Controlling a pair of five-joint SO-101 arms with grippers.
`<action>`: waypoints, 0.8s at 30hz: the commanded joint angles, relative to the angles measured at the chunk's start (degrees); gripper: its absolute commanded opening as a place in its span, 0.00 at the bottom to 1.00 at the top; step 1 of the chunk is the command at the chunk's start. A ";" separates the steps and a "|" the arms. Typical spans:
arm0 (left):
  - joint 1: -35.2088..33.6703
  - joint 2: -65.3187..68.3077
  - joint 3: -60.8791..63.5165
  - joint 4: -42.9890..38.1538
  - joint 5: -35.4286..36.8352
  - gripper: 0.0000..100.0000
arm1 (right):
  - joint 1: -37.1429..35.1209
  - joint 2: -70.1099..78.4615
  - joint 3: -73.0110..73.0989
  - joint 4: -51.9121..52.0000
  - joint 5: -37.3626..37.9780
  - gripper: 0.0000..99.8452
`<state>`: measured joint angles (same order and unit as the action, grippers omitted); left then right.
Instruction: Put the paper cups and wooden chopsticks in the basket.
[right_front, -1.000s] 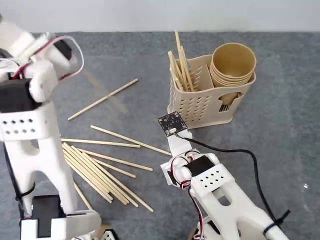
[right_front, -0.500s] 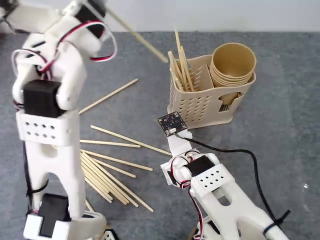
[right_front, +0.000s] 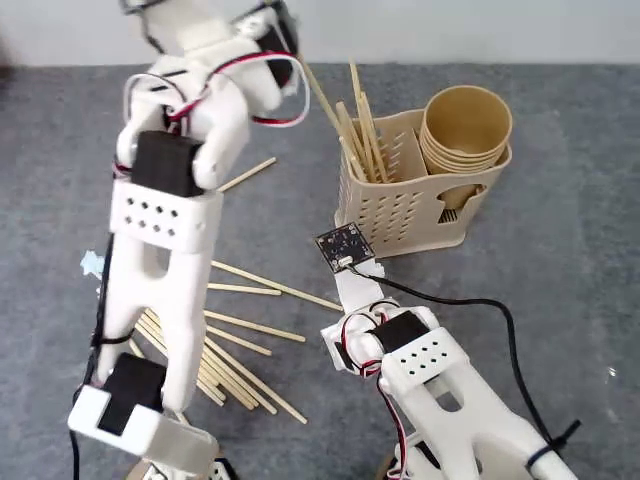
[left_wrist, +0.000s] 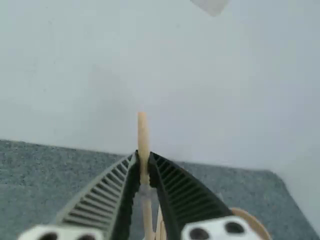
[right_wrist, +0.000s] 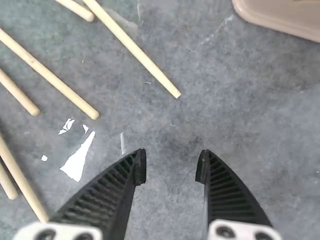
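Where print might be looked for, on the small circuit board (right_front: 345, 247) at the wrist of the right arm (right_front: 420, 360), the marks are too small to read.

The left gripper (left_wrist: 142, 162) is clamped on a wooden chopstick (left_wrist: 143, 132). Its ribbed fingers (left_wrist: 172, 182) press on both sides of the stick, and the stick's end pokes out past the tips. In the high view the left arm (right_front: 165, 215) stands raised toward 11 o'clock of the grey mat (right_front: 560, 300). The held stick slants from it toward 4 o'clock, down to the bundle of chopsticks (right_front: 360, 125) standing in the basket (right_front: 400, 215). Whether its lower end is inside the basket cannot be told.

The basket sits at about 1 o'clock from the mat's middle. The bundle fills its 9 o'clock compartment, and a nested stack of paper cups (right_front: 468, 125) fills its 3 o'clock compartment.

The right gripper (right_wrist: 170, 167) has its fingers apart and holds nothing, hanging low over the mat. A corner of the basket's base and several loose sticks (right_wrist: 132, 47) lie beyond its tips. A few white patches of glare show on the mat beside one finger.

More loose chopsticks (right_front: 235, 365) lie heaped at 7 o'clock, partly under the left arm. One single stick (right_front: 250, 172) lies at 10 o'clock, apart from the heap.
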<state>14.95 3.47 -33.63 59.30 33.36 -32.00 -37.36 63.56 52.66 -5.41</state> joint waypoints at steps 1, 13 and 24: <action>1.14 0.00 -1.98 2.02 -2.73 0.09 | 0.40 -1.71 -0.44 0.40 0.53 0.18; -1.32 -4.66 -8.75 13.80 -2.55 0.25 | 0.40 -1.71 -0.44 0.40 0.53 0.18; -20.57 -11.16 -9.27 31.91 -2.99 0.11 | 0.40 -1.71 -0.44 0.40 0.53 0.18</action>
<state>-0.18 -4.26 -40.75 86.90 30.99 -32.00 -37.36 63.56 52.66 -5.41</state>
